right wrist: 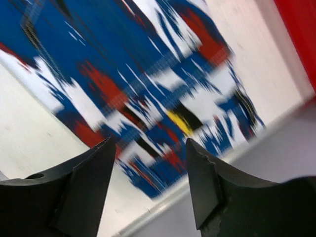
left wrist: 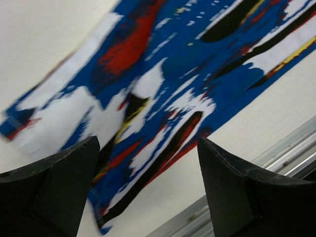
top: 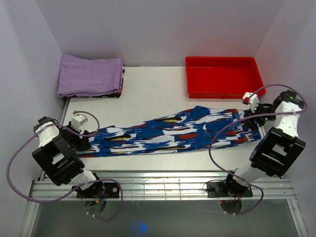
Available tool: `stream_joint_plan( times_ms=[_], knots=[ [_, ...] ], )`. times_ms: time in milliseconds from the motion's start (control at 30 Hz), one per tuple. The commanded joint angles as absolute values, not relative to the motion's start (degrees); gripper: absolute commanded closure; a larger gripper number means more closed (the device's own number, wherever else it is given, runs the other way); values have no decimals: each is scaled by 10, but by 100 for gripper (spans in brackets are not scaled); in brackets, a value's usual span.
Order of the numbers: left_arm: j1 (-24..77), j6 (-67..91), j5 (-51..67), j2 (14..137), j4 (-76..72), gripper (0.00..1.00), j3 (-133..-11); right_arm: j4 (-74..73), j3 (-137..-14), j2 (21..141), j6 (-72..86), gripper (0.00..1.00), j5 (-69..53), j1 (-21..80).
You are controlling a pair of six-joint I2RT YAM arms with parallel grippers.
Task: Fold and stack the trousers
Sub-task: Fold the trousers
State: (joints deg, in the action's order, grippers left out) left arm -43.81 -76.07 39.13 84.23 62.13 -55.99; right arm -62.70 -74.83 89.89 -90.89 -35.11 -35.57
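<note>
The left gripper's (left wrist: 148, 148) jaws stood spread wide with nothing between them. In the left wrist view its two black fingers (left wrist: 59, 192) framed the hem end of the trousers (left wrist: 163, 74), which lay flat on the white table (left wrist: 39, 44) below. The left finger covered part of the hem's corner, and whether either tip touched the fabric could not be told. From above, the left gripper (top: 83, 139) sat at the far left end of the trousers (top: 173, 131), its fingertips hidden by its own wrist and a looping purple cable (top: 19, 163).

At the back left of the table (top: 148, 94) a folded lilac cloth (top: 89, 74) lay well apart from the trousers. A thin strip of dark printed fabric showed under its right edge, too little to identify.

The trousers stretched out across the table's near half, legs to the left and the wider waist end to the right, parallel to the metal rail (top: 163, 185) at the near edge.

A red tray (top: 222, 76) sat at the back right, near the waist end but not touching it.

The right gripper (top: 250, 120) was at the waist end, partly masked by its cable from above. In the right wrist view, which was motion-blurred, its jaws (right wrist: 150, 143) were also parted and held nothing. The trousers' (right wrist: 133, 74) edge lay beneath and beyond them, and contact could not be judged.
</note>
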Motion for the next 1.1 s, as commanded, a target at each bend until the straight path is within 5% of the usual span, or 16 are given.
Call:
stream_joint_plan(
  times_ms=[0, 233, 567, 1067],
  knots=[
    [-384, -633, 321, 819, 503, 12, -494, -601, -698, 859, -775, 37, -356, -260],
    [-381, -446, 297, 830, 493, 16, -514, -505, -613, 859, -648, 49, -294, -112],
    [-407, -384, 411, 818, 597, 2, -622, -504, -599, 800, -628, 50, -303, 11],
    [-455, -279, 376, 882, 576, 2, -645, -322, -567, 860, -476, 62, -186, 412]
  ],
)
